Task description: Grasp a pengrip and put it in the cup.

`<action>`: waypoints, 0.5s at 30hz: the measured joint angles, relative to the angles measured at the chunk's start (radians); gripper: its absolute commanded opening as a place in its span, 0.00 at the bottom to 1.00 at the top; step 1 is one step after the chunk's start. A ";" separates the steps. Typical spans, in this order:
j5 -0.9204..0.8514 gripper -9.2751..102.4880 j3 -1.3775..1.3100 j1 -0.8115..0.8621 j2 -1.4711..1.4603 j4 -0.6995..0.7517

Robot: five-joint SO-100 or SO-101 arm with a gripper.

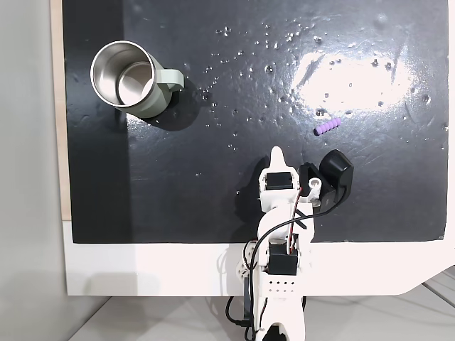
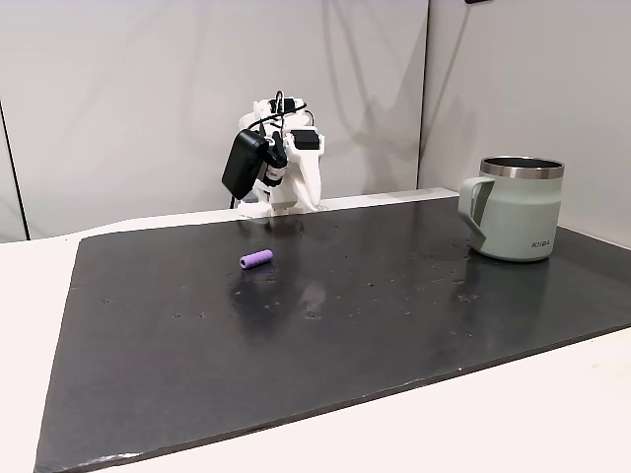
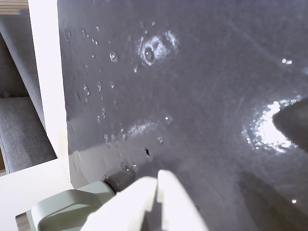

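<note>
a white bench (image 1: 178, 273) carries a black mat (image 1: 213, 177) that covers most of its top, leaving white margins along the edges in both fixed views. the mat's surface is glossy and speckled with small dimples or droplets. on it stands the cup (image 1: 131, 78), upright with its handle toward the mat's middle, near one corner. the pengrip (image 1: 326, 127) lies on its side well apart from the cup, just outside a bright patch of reflected light.
</note>
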 measured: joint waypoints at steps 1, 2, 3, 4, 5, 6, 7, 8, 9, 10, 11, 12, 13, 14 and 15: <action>0.000 0.08 0.000 0.000 0.000 0.000; 0.009 0.08 0.002 -0.002 0.000 0.000; 0.044 0.08 0.003 -0.005 0.000 0.000; 0.081 0.08 0.003 -0.009 0.000 0.000; 0.104 0.08 0.003 -0.011 0.000 0.000; 0.114 0.08 0.003 -0.011 0.000 0.000; 0.118 0.08 0.003 -0.008 0.000 0.000; 0.120 0.08 0.003 -0.009 0.000 0.000; 0.120 0.08 0.003 -0.014 0.000 0.000; 0.121 0.08 0.003 -0.018 0.000 0.000; 0.123 0.08 0.003 -0.018 0.000 0.000; 0.123 0.08 0.003 -0.018 0.000 0.000; 0.123 0.08 0.003 -0.017 0.000 0.002; 0.124 0.08 0.003 -0.014 0.000 0.005; 0.117 0.08 -0.002 -0.014 0.000 0.012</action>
